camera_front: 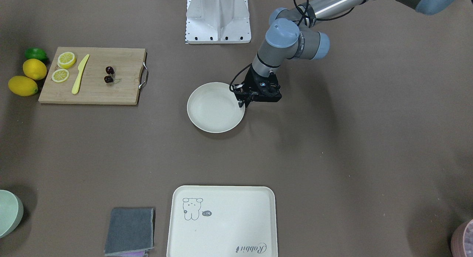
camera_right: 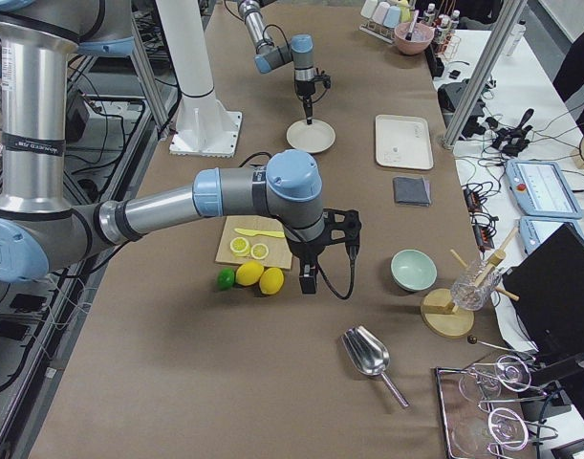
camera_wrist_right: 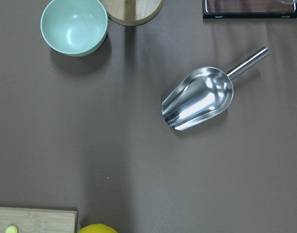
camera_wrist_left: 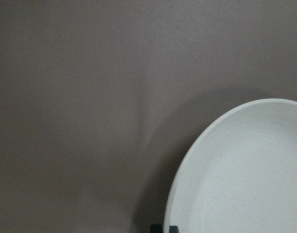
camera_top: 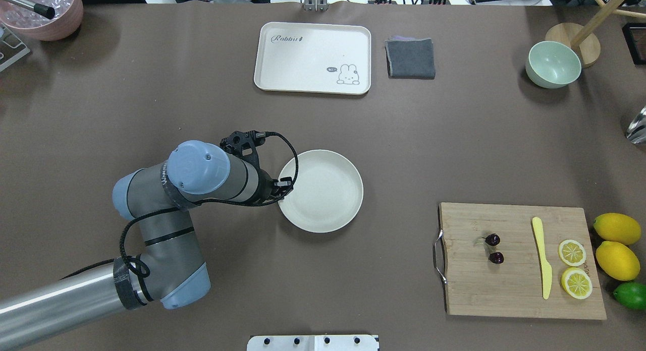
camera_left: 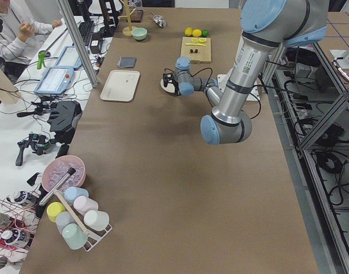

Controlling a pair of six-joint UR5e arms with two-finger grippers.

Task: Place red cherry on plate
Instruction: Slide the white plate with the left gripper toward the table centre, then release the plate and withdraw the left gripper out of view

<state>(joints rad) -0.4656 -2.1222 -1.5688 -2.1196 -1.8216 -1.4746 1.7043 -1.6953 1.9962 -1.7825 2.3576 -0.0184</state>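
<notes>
Matte brown tabletop, round cream plate, glossy red cherry apart — left tool, spread unclear.

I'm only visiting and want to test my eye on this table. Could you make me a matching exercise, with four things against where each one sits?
Things:
1. red cherry
2. plate
3. grey cloth
4. lime

Places:
A. beside the rabbit tray
B. with the left gripper at its rim
C. on the cutting board
D. on the table next to the lemons

Pairs: 1-C, 2-B, 3-A, 4-D
</notes>
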